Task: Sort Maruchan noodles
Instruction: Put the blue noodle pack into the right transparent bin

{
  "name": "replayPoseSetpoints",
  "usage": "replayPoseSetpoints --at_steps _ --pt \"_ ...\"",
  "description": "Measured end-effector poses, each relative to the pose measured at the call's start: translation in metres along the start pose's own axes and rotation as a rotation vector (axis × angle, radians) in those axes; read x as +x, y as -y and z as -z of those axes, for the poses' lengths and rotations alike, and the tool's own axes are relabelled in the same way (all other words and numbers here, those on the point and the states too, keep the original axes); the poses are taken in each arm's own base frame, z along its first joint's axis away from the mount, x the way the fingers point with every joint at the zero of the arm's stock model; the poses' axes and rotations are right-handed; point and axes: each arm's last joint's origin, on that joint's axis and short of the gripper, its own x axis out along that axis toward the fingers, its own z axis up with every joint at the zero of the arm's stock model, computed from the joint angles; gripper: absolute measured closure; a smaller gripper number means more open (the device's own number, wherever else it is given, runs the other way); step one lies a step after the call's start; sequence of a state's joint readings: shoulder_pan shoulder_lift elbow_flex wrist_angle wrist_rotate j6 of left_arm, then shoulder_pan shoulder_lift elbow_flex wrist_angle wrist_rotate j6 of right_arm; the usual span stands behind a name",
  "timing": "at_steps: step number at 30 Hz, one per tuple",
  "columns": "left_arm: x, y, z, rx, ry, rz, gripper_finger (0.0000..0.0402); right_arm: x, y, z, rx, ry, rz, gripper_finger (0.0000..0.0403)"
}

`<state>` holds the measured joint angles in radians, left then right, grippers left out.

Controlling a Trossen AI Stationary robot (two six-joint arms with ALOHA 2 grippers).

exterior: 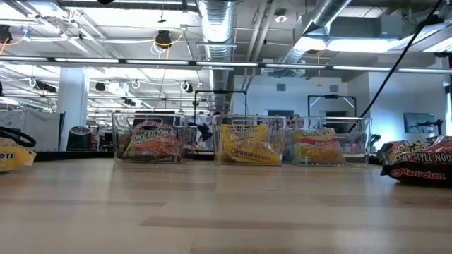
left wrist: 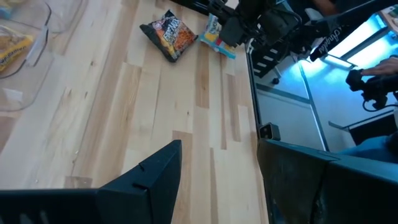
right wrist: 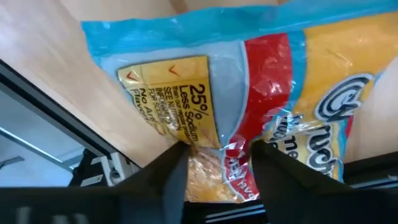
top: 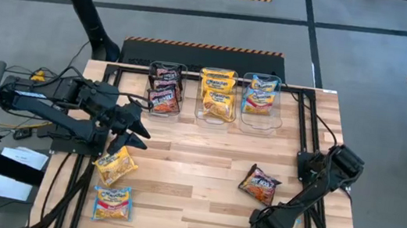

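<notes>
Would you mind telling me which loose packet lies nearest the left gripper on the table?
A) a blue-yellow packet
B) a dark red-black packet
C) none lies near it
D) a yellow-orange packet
D: the high view shows the yellow-orange packet just below the left gripper, closer than the blue-yellow packet.

"25% Less Sodium" is printed on a yellow panel of the blue-yellow packet [right wrist: 249, 106] filling the right wrist view. At the right edge of the low view, "STYLE NOODLE" and "Maruchan" are read on a dark packet [exterior: 417, 161].
</notes>
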<state>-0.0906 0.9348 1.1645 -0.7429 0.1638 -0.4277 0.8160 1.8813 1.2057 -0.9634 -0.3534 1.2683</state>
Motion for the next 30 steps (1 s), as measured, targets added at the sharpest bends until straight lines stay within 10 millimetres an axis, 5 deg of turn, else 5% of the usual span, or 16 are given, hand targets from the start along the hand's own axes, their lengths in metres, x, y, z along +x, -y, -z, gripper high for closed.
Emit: replayPoseSetpoints --at_steps 11,30 --pt "0.0 0.0 0.0 0.023 -0.001 0.0 0.0205 -0.004 -0.002 -0.01 0.057 -0.016 -0.061 0.0387" --pt "0.0 0.0 0.0 0.022 -0.003 0.001 0.0205 -0.048 -0.021 0.001 0.111 -0.02 -0.058 0.0401"
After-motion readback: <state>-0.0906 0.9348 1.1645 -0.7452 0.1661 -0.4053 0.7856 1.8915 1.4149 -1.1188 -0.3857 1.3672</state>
